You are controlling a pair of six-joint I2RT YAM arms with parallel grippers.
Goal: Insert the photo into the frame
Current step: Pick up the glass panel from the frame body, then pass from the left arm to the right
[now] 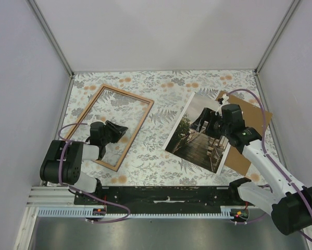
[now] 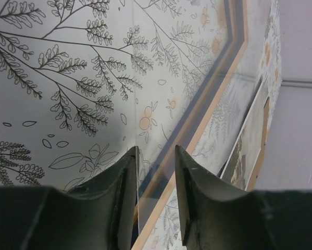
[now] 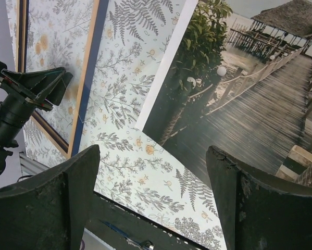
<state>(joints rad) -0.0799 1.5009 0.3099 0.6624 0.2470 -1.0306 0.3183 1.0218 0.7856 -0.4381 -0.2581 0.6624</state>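
At lower left, the inside of the frame (image 1: pixel 128 94) was overhung by the narrow-set left pincer (image 2: pixel 156 156), presumably for lifting, though no grip could be told. The right pincer (image 3: pixel 153 151) was held wide above the photo (image 1: pixel 195 143).

The frame (image 1: pixel 140 126), a thin light-wood rim with a dark blue inner edge, lies skewed at the left. The photo (image 1: pixel 197 148), a sepia pier leading to a hut, lies face up at the right, well apart.

Left arm (image 1: pixel 67 162), right arm (image 1: pixel 267 164) — black joints, white links, looped purple cables (image 1: pixel 248 90).
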